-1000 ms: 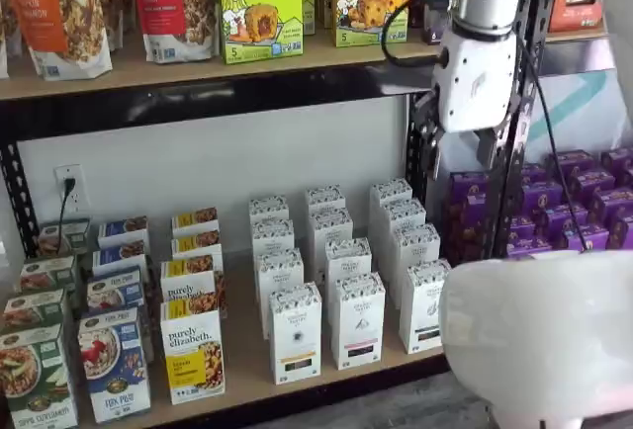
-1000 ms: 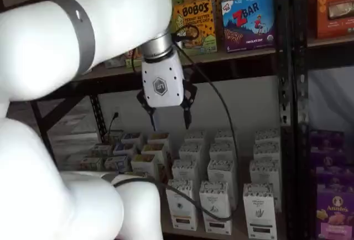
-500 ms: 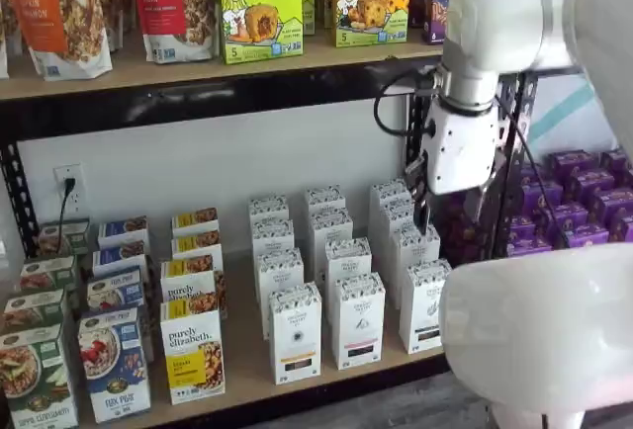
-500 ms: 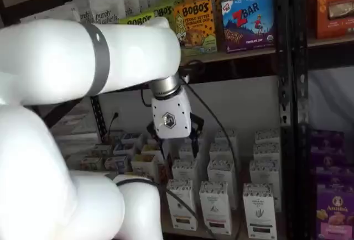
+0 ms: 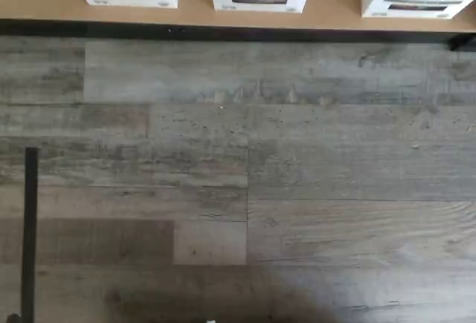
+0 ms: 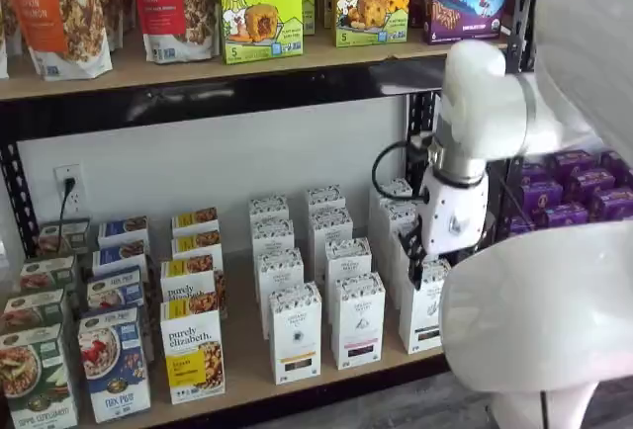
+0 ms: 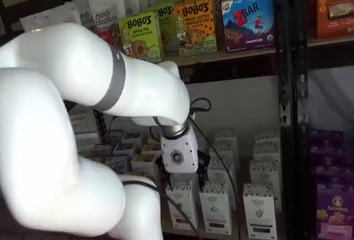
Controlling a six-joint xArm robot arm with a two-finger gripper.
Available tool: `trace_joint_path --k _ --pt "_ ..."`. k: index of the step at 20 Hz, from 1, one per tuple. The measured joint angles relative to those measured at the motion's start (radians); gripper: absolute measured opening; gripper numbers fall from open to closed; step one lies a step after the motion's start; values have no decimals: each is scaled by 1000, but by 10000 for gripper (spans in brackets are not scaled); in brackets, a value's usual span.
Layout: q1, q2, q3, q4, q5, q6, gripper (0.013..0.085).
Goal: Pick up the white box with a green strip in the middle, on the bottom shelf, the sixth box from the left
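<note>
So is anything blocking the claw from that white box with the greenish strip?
Nothing visible does. The gripper hangs in front of the shelf, not yet over the white box, which stands at the front of its row on the bottom shelf. The neighbouring carton stands aside.

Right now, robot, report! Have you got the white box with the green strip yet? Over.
Gripper low in front of the shelf, fingers unclear. Box standing on the bottom shelf, not lifted. Pink-strip carton close beside it.

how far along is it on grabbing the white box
Approach looks mostly done: the gripper hangs at bottom shelf level, by the white box. In hand: lining up; the box stands ungripped in its row. Left: grasp it and lift it out.
</note>
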Motion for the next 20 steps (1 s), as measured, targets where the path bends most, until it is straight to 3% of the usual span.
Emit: trace_joint_path --k 7,12,14,20 --pt "15 270 39 -44 -309 50 850" --pt "-26 499 -25 -92 -468 55 850" --pt "-52 589 -63 -97 -521 34 850" --pt "-118 829 -207 -41 -609 -87 850"
